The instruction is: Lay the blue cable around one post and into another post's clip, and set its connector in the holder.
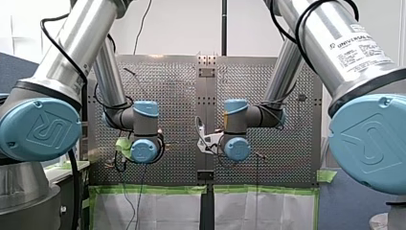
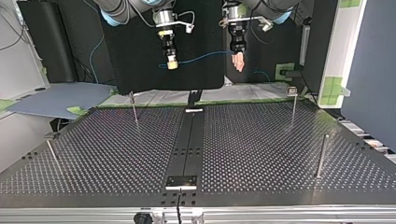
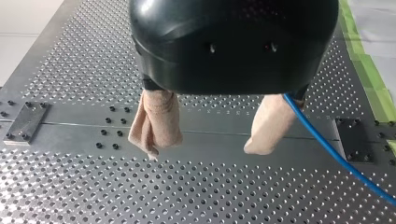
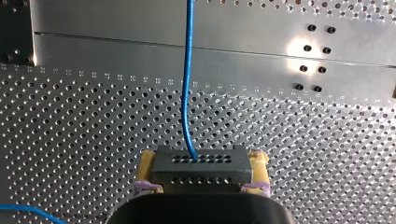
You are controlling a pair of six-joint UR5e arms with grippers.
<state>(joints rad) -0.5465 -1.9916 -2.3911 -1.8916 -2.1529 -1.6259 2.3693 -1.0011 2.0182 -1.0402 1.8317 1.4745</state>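
Connector (image 4: 198, 173) between pads of right tool (image 4: 201, 169)

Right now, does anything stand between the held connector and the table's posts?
Nothing visible does. My right gripper holds the connector high above the perforated table; only open air separates it from the posts.

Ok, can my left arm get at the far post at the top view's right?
Probably yes: my left gripper hangs open above the table, with only the blue cable hanging between it and that post.
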